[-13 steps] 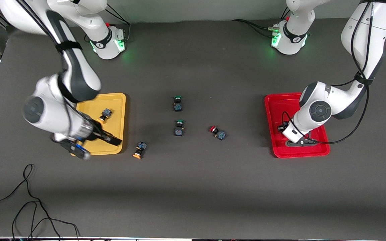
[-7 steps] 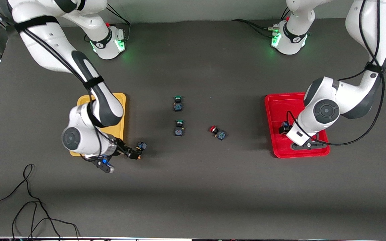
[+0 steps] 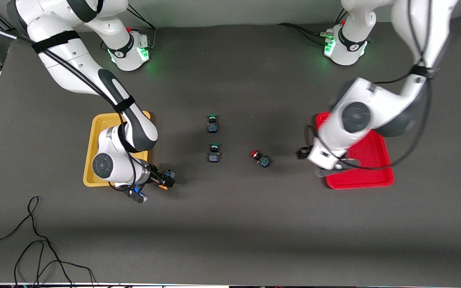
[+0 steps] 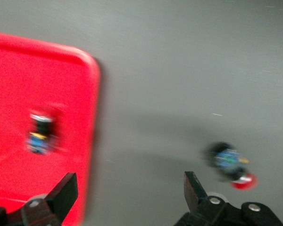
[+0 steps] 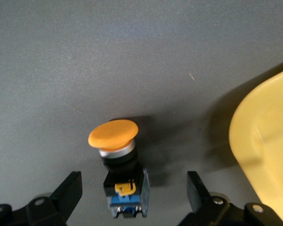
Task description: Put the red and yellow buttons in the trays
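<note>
We see a dark grey table (image 3: 254, 224) from above, with two white robot arms reaching over it.

The right gripper (image 3: 162, 180) sits low over the table just beside the yellow tray (image 3: 94, 140), at the corner of that tray nearer the front camera. In the right wrist view its fingers (image 5: 68, 188) stand wide apart, with an orange-yellow-capped button (image 5: 118, 155) lying on its side between them, touching neither finger. The rounded corner of the yellow tray shows close by in that view. We cannot see inside most of this tray, because the arm covers it.

The left gripper (image 3: 314, 158) hangs over the table at the edge of the red tray (image 3: 370, 160) that faces the middle of the table. In the left wrist view its fingers (image 4: 66, 190) are spread wide and hold nothing. That view shows one small switch (image 4: 40, 134) lying inside the red tray; blur hides its cap colour.

A red-capped button (image 3: 259, 158) lies on the bare table between the left gripper and the middle of the table, apart from both trays. Near the table's middle, two green-capped switches lie one above the other in the front view: one (image 3: 212, 123) farther from the front camera, the other (image 3: 213, 153) nearer.

A black cable (image 3: 34, 240) loops on the table at the right arm's end, close to the front camera.
</note>
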`<action>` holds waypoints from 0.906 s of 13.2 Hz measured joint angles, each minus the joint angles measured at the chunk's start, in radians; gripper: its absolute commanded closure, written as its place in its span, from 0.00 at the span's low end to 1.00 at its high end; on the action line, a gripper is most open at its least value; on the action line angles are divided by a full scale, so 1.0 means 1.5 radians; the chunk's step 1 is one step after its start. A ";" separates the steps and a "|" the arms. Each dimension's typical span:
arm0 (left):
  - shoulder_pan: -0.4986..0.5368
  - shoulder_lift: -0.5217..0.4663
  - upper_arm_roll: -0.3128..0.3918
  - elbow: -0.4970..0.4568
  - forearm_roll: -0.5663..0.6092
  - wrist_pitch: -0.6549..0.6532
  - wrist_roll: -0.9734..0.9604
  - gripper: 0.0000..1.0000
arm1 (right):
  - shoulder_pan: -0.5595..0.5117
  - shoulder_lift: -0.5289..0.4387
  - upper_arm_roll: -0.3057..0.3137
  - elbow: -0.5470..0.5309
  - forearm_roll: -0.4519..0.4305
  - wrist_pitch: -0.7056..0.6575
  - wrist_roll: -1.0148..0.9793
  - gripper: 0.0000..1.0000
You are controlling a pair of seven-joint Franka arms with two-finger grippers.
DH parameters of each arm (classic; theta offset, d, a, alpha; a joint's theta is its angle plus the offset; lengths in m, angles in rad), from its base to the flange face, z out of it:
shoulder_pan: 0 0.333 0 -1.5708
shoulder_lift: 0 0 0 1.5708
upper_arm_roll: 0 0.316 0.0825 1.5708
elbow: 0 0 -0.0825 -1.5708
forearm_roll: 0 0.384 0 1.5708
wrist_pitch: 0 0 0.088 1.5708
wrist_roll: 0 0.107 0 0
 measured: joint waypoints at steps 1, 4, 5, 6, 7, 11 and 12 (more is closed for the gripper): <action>-0.043 0.022 0.002 0.029 0.001 0.001 -0.055 0.00 | 0.001 0.001 0.000 -0.009 -0.001 0.015 0.000 0.57; -0.152 0.096 0.033 0.111 0.035 0.001 -0.197 0.00 | 0.001 0.002 0.001 -0.015 -0.005 0.026 0.000 0.91; -0.181 0.119 0.054 0.124 0.045 0.002 -0.228 0.00 | 0.001 -0.001 0.003 -0.014 -0.006 0.028 0.000 0.91; -0.206 0.141 0.078 0.130 0.049 0.011 -0.256 0.00 | 0.002 -0.006 0.004 -0.010 -0.007 0.028 0.000 0.91; -0.226 0.162 0.104 0.133 0.051 0.029 -0.284 0.00 | 0.002 -0.018 0.005 -0.006 -0.007 0.019 0.000 0.91; -0.254 0.225 0.164 0.135 0.054 0.082 -0.348 0.00 | -0.010 -0.157 -0.023 0.006 -0.011 -0.142 -0.042 0.91; -0.255 0.233 0.166 0.136 0.054 0.089 -0.361 0.00 | -0.015 -0.193 -0.046 -0.008 -0.011 -0.167 -0.078 0.91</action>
